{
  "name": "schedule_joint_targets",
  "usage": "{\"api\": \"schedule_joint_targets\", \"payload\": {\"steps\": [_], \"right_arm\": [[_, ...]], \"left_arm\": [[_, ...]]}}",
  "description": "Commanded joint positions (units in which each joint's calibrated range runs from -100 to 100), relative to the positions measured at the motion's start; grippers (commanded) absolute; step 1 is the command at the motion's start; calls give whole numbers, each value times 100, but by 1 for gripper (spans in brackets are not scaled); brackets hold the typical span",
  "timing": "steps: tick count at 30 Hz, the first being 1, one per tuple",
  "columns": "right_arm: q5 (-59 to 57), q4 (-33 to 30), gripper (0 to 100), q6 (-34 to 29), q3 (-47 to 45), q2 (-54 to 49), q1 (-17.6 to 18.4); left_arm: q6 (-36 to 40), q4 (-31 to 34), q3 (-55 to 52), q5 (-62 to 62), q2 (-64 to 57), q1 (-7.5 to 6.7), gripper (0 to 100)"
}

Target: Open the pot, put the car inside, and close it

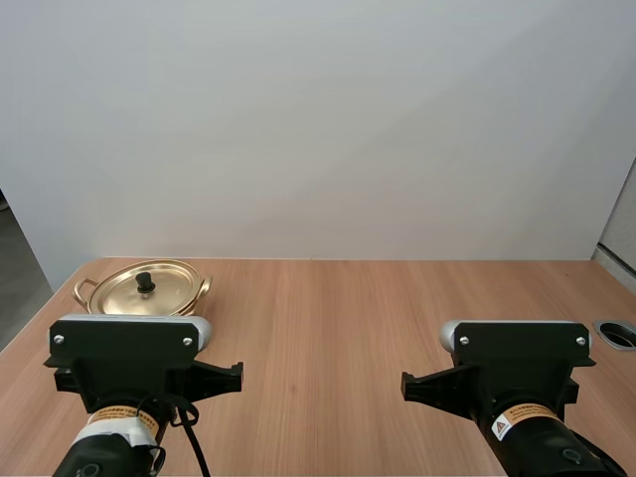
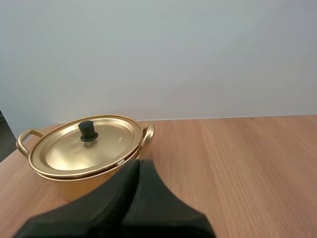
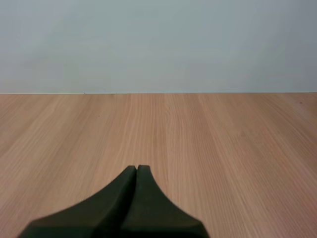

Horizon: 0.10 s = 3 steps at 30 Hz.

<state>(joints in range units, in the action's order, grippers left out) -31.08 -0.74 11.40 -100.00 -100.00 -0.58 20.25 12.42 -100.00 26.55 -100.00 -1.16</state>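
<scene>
A golden pot (image 1: 147,290) is seen at the left of the high view, far back on the wooden bench (image 1: 378,318). Its lid (image 2: 85,144) is seated on it, with a black knob (image 2: 87,131) at the centre. A grey round fitting (image 1: 618,334) is set into the bench at the frame's right edge. The left gripper (image 2: 138,164) is held low and pointed at the pot's near wall, its fingers pressed together on nothing. The right gripper (image 3: 136,169) is held low over the bench, well apart from the pot, its fingers likewise closed and empty. The left arm (image 1: 129,363) and right arm (image 1: 517,368) are seen level at the bottom of the frame.
</scene>
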Motion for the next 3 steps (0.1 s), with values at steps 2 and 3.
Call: {"api": "schedule_joint_targets", "payload": {"steps": [2, 3], "right_arm": [[1, 3, 0, 1, 0, 0, -5], [1, 3, 0, 1, 0, 0, -5]], "left_arm": [[-7, -2, 0, -3, 0, 4, 0], [-7, -2, 0, -3, 0, 4, 0]]}}
